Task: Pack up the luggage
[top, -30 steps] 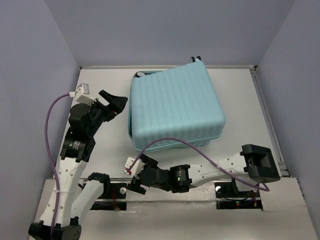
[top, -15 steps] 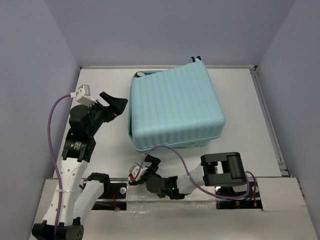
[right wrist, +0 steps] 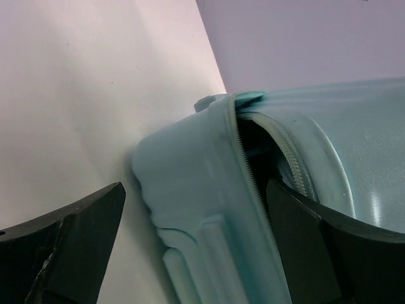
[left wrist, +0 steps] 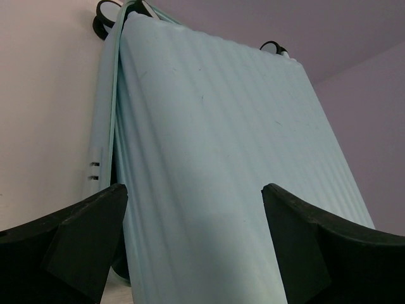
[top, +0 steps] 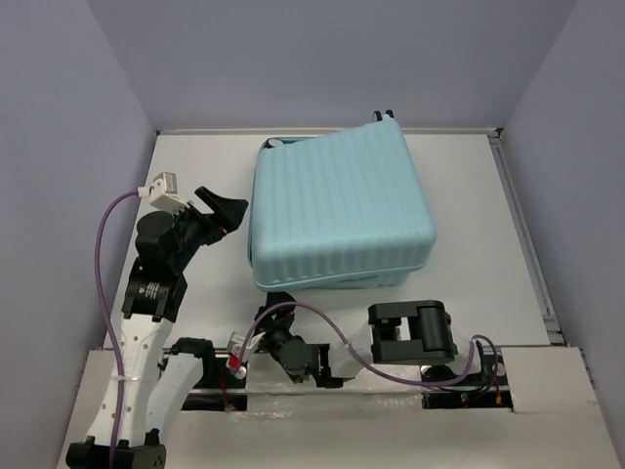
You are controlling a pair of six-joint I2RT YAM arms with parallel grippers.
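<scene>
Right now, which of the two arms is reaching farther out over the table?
The left arm, its left pincer open beside the suitcase; the right arm is folded low by the near edge.

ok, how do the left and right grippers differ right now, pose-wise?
Left gripper is up beside the luggage, at its left side; right gripper sits low at the near edge of the table, at the luggage's near corner. Left gripper faces the ribbed shell; right gripper faces the unzipped seam gap. Both are open and empty.
</scene>
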